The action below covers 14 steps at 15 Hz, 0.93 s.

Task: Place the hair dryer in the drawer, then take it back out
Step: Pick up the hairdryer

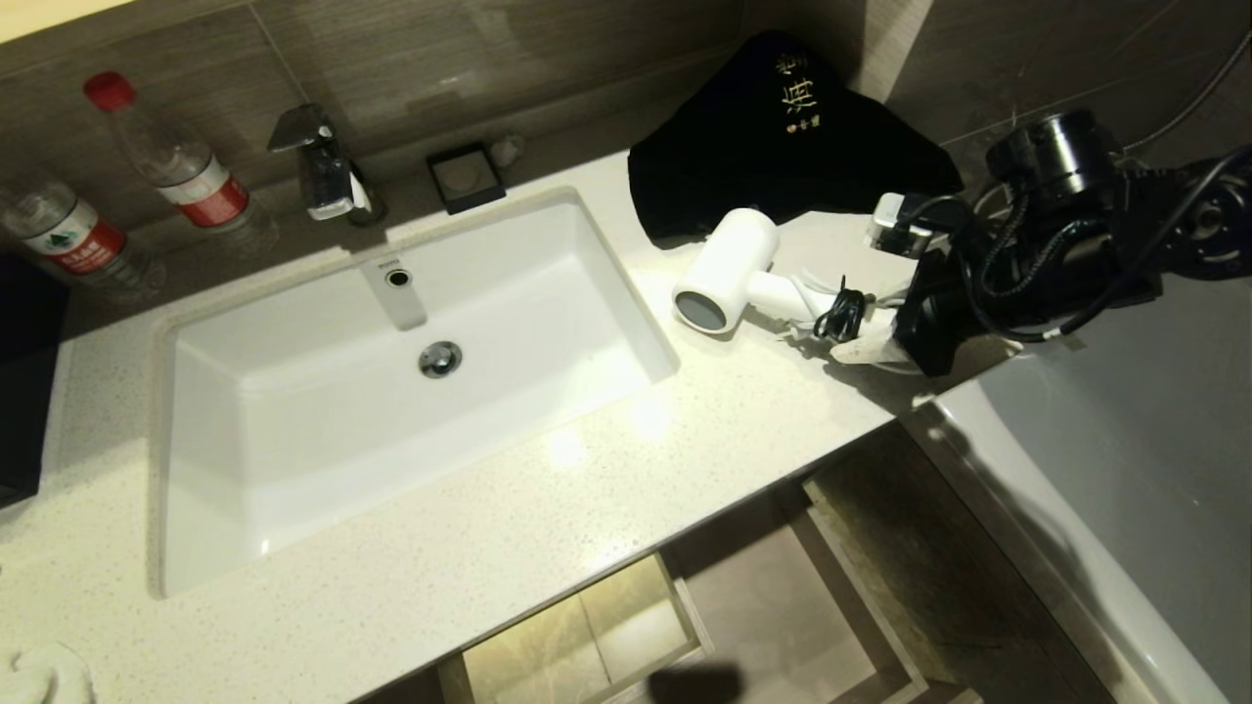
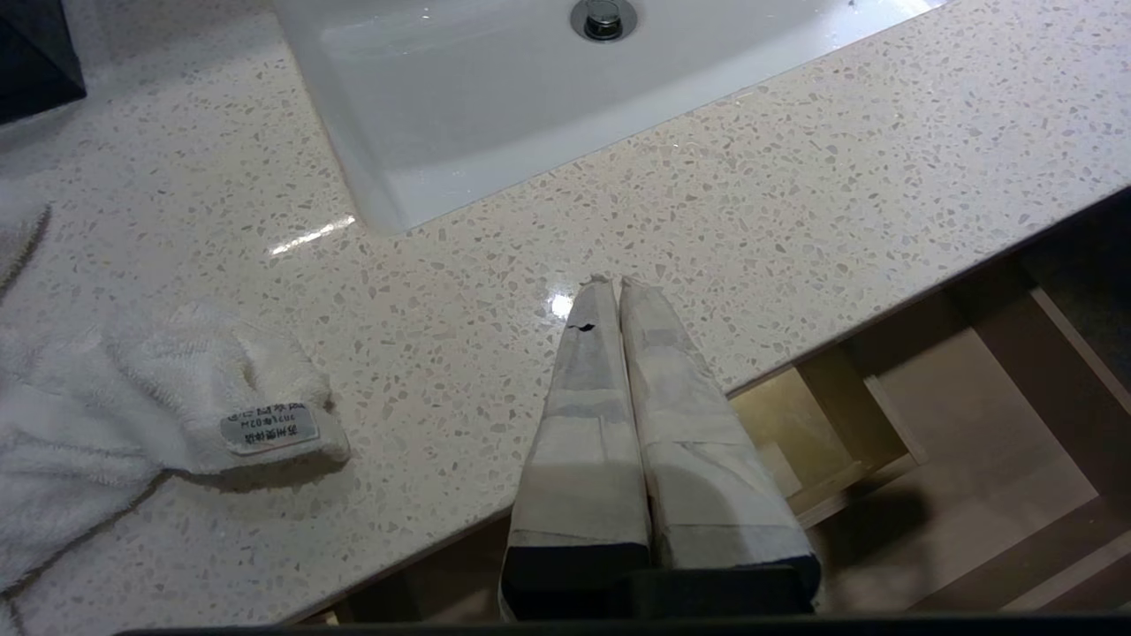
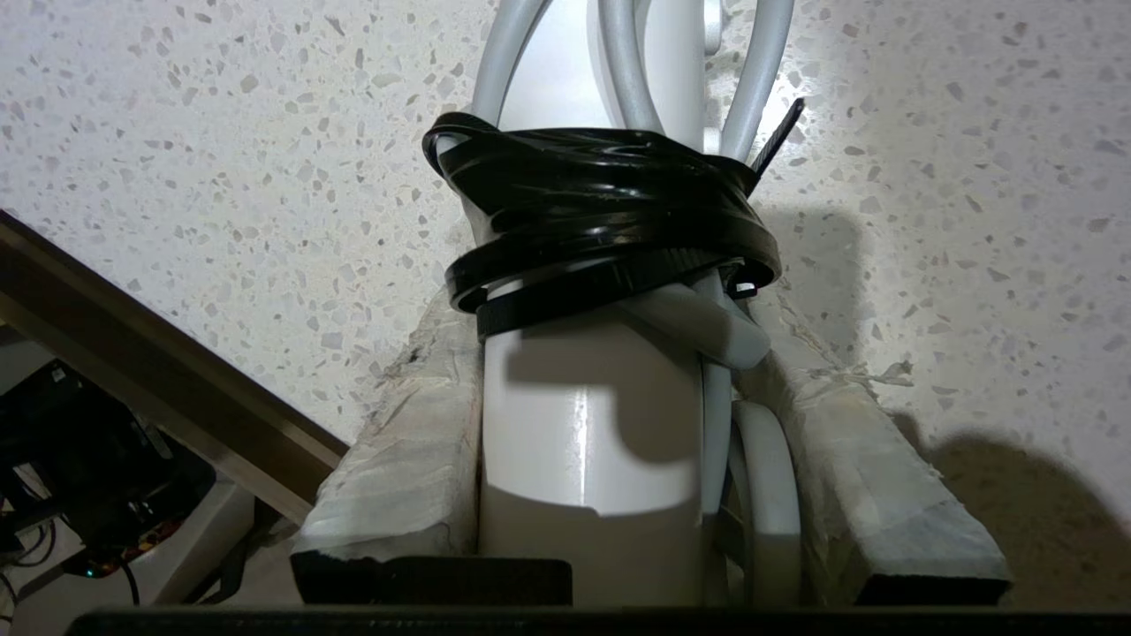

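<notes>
smooth white plastic hair dryer (image 1: 729,269) lies on the speckled stone surface (image 1: 587,469) at 3 o'clock of the sink (image 1: 293,469). right tool (image 3: 610,389), taped fingers, pinches its cylindrical handle and strapped cord. left tool (image 2: 610,291) pressed together; drawer (image 1: 782,606) open below, partly cut off.

Warm overhead light falls on the counter (image 1: 548,508), leaving two bright glare spots near its front edge beside the glossy white sink (image 1: 293,411). The tiled wall (image 1: 440,59) behind stays dim. In the right wrist view, hard shadows fall across the hair dryer (image 3: 583,424) handle and speckled stone; the nearest parts look soft.
</notes>
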Available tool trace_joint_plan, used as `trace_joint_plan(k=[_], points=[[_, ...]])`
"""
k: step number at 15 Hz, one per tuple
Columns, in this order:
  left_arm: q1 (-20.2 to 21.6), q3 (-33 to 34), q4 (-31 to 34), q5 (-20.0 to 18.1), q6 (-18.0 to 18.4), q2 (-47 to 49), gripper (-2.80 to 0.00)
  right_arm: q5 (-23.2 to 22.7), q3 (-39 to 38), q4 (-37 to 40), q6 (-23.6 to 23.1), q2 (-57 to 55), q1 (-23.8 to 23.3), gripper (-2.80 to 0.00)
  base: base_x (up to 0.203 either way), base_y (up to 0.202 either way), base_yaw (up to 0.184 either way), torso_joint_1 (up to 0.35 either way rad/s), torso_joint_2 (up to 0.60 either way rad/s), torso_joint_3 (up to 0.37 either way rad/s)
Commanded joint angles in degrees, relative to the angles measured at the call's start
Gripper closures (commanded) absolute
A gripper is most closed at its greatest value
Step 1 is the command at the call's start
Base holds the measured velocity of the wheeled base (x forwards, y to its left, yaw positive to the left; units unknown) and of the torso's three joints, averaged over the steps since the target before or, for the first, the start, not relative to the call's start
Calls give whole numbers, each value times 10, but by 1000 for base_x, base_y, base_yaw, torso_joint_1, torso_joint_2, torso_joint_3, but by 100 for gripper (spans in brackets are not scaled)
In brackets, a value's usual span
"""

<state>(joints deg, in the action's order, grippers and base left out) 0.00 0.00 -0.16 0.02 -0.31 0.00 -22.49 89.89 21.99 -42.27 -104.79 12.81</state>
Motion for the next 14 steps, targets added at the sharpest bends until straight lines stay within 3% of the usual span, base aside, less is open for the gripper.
trace_joint_plan(k=[1, 5, 9, 14], points=[[0, 0, 0, 0, 0, 0, 0, 0, -3, 1, 2, 33, -2, 0, 0, 0, 0, 0, 0, 0], [0, 0, 0, 1, 0, 1, 0, 94, -32, -1, 7, 93, -4, 0, 0, 0, 0, 0, 0, 0], [0, 0, 0, 1, 0, 1, 0, 101, -93, 2, 8, 161, -4, 0, 0, 0, 0, -74, 92, 16], [0, 0, 0, 1, 0, 0, 0, 102, -139, 22, 28, 270, -5, 0, 0, 0, 0, -392, 405, 18]])
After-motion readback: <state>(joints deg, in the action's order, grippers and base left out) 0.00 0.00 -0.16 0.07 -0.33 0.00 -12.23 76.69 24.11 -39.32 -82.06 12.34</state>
